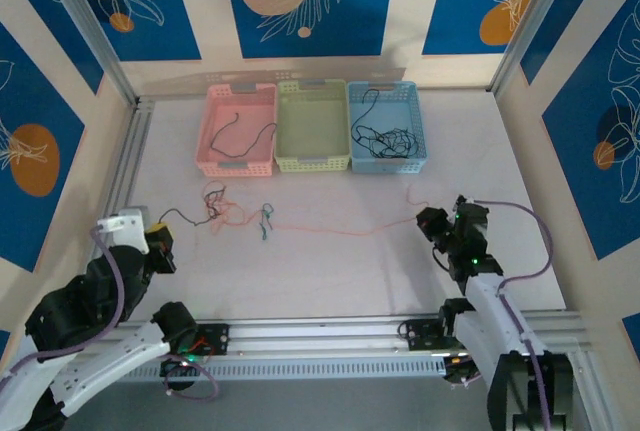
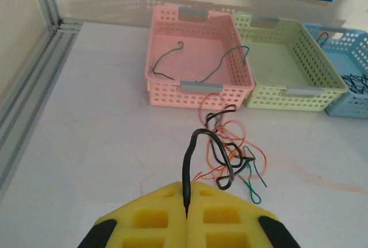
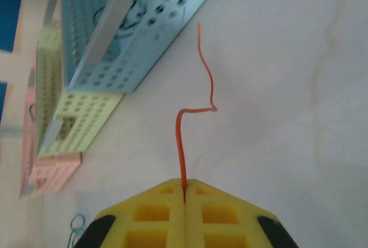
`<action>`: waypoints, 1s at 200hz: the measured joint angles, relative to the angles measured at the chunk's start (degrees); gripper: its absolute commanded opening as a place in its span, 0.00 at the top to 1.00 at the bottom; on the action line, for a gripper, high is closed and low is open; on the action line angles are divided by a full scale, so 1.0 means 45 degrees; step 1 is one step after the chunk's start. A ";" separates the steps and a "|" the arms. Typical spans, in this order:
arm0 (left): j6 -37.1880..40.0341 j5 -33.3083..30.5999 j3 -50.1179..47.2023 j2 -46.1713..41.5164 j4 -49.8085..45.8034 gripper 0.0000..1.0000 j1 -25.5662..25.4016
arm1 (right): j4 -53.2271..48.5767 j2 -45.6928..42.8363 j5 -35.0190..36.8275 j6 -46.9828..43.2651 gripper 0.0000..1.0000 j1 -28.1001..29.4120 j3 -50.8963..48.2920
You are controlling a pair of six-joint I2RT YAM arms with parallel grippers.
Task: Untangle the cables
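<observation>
Cables across white table, blue-patterned walls

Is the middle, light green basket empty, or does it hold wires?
Empty: the green basket shows a bare floor from above, and the left wrist camera sees no wire in it either.

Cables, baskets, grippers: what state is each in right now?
Left gripper, fingers shut on a black cable end.
Right gripper, fingers shut on the orange cable.
Pink basket, holds loose dark cables.
Green basket, empty.
Blue basket, holds a black cable clump.
Tangle, knotted, in front of the pink basket.
</observation>
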 measured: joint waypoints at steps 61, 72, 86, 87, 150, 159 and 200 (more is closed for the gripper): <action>-0.0257 -0.0559 0.0024 -0.0398 -0.0282 1.00 0.0000 | -0.1792 -0.1292 -0.0544 0.0121 1.00 -0.2997 -0.0039; -0.0257 -0.0559 0.0024 -0.0398 -0.0282 1.00 0.0000 | -0.1889 -0.1321 -0.0636 0.0107 1.00 -0.3021 -0.0039; -0.0257 -0.0559 0.0024 -0.0384 -0.0287 1.00 0.0000 | -0.2059 -0.1331 -0.0665 0.0068 1.00 -0.3050 -0.0039; -0.0257 -0.0559 0.0024 -0.0384 -0.0287 1.00 0.0000 | -0.2074 -0.1331 -0.0665 0.0058 1.00 -0.3050 -0.0039; -0.0355 -0.0758 0.0034 -0.0486 -0.0491 1.00 -0.0019 | -0.4007 -0.1758 0.0515 -0.0452 1.00 -0.3920 0.0199; -0.0355 -0.0758 0.0044 -0.0491 -0.0505 1.00 -0.0034 | -0.4250 -0.1807 0.0641 -0.0534 1.00 -0.4061 0.0330; -0.0364 -0.0855 0.0044 -0.0486 -0.0534 1.00 -0.0073 | -0.5124 -0.1836 0.0889 -0.0758 1.00 -0.5003 0.1098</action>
